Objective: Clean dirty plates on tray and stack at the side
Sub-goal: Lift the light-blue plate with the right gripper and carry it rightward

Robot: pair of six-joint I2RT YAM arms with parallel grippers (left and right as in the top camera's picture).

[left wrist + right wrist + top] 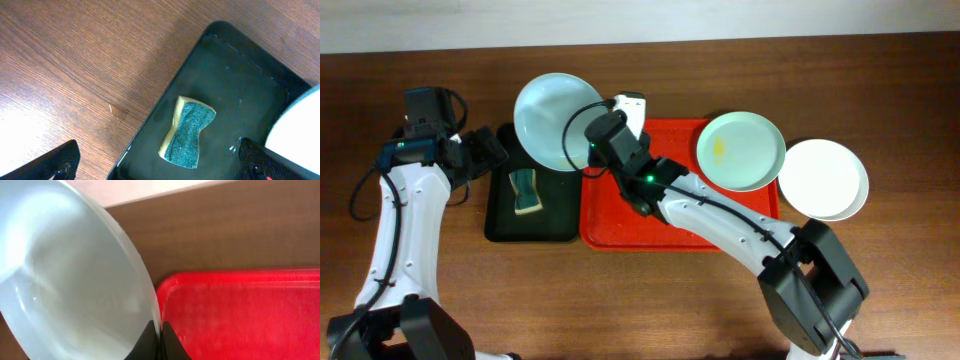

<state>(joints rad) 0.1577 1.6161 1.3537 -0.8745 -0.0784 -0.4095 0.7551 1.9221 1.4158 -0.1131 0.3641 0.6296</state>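
Note:
My right gripper is shut on the rim of the pale blue plate, which it holds tilted over the far end of the black tray, just left of the red tray. In the right wrist view the fingertips pinch the plate's edge beside the red tray's corner. A mint green plate with a yellow smear lies on the red tray's far right corner. The white plate rests on the table to the right of that tray. My left gripper stands open at the black tray's left edge.
The black tray holds a green and yellow sponge. In the left wrist view the sponge lies between and beyond my open fingers, on the black tray. The blue plate's edge shows at the right.

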